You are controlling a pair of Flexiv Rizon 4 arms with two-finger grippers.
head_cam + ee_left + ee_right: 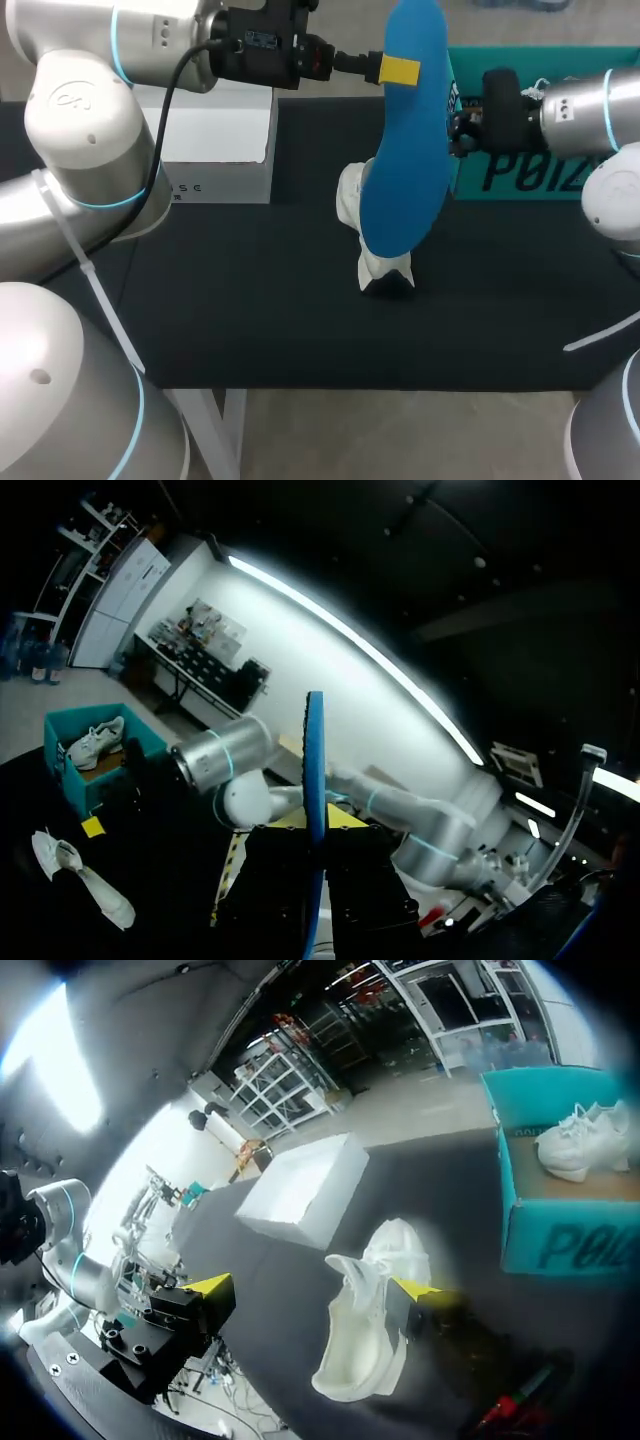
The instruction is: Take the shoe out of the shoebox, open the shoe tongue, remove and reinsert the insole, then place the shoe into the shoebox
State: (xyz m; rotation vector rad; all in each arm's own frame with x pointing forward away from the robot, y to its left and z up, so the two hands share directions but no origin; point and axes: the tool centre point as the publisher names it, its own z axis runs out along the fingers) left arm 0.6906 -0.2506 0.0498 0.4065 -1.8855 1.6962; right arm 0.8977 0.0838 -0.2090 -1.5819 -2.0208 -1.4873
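Left gripper (396,68) clamped the blue insole (405,170) above the white shoe (383,265) at the table's middle; right gripper (315,1292) hung spread, empty. Reinsertion and return to the teal shoebox (520,180) seemingly lay ahead.

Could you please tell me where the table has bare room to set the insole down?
Free: the strip of table along its near edge, in front of the white shoe, and the patch between the shoe and the white box. Crowded: the middle back, where the blue insole hangs beside the teal shoebox.
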